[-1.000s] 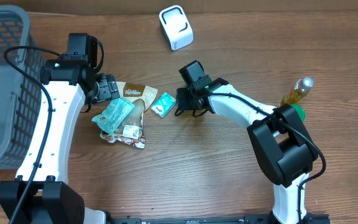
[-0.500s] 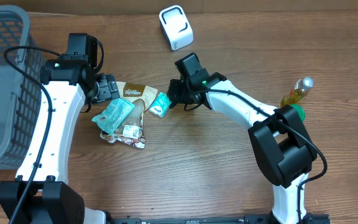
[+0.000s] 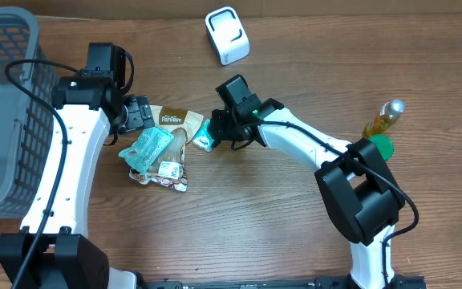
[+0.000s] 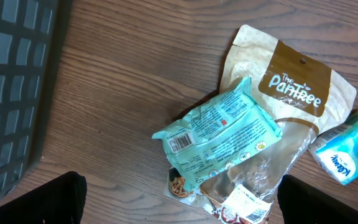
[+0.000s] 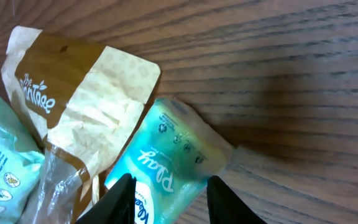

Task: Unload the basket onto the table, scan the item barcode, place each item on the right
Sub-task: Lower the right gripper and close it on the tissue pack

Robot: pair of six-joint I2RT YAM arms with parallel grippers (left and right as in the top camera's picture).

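1. the task is near its start: no item is lifted, and nothing is at the white scanner (image 3: 227,34), which stands at the far edge of the bench (image 3: 239,229), well apart from the goods.
2. the right pincer (image 5: 171,200) has its fingers apart, straddling the small teal tissue pack (image 5: 166,165). the pack lies flat on the bench, touching the brown paper pouch (image 5: 86,93). i see no clamp on it yet.
3. the left pincer (image 4: 179,193) hangs wide apart over the pile and holds nothing. below it, the green snack packet (image 4: 219,134) shows a barcode facing up.
4. no barcode shows on the tissue pack from these views.
5. left to do, as i judge: close on the pack, lift it, carry it to the scanner and turn its code to the scanner's face.
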